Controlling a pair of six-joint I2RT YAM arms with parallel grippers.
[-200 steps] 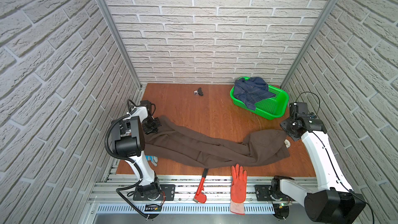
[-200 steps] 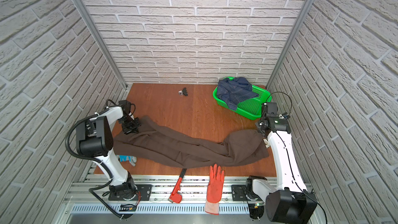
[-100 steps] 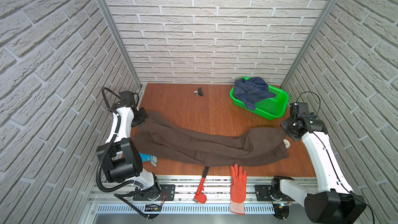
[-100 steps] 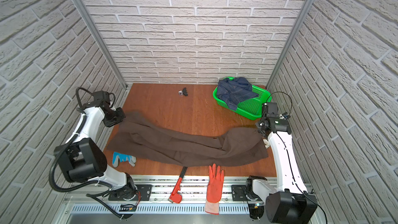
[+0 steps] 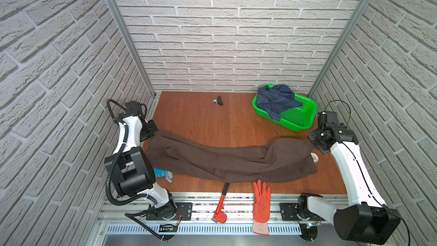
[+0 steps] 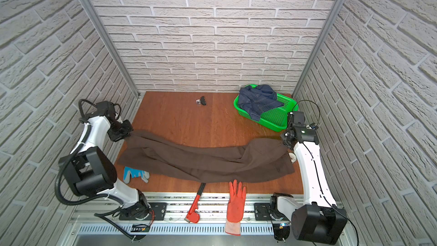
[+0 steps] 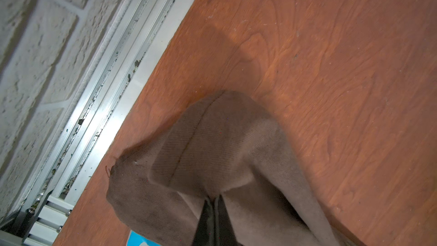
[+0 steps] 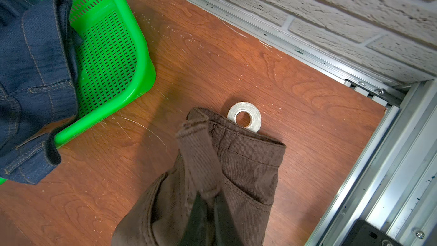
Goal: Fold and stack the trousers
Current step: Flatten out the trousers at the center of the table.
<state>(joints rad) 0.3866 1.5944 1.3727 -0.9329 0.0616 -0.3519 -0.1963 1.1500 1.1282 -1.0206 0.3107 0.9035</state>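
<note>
Two grippers are each clamped on one end of the trousers (image 5: 231, 162): the left gripper (image 7: 214, 201) pinches a leg hem beside its seam, and the right gripper (image 8: 208, 196) pinches a bunched corner of the waistband. Between them the trousers stretch across the table (image 5: 201, 114), creased and sagging in the middle, with most of the cloth resting on the wood. Just beyond the right gripper's hold, a roll of tape (image 8: 244, 117) lies at the waistband's edge. Farther off stands a green basket (image 8: 113, 50) holding a denim garment (image 8: 30, 67). The fabric looks thin, soft and light, so it will likely droop and slide. Hems, seams and waistband seem the firmest places to grip.
</note>
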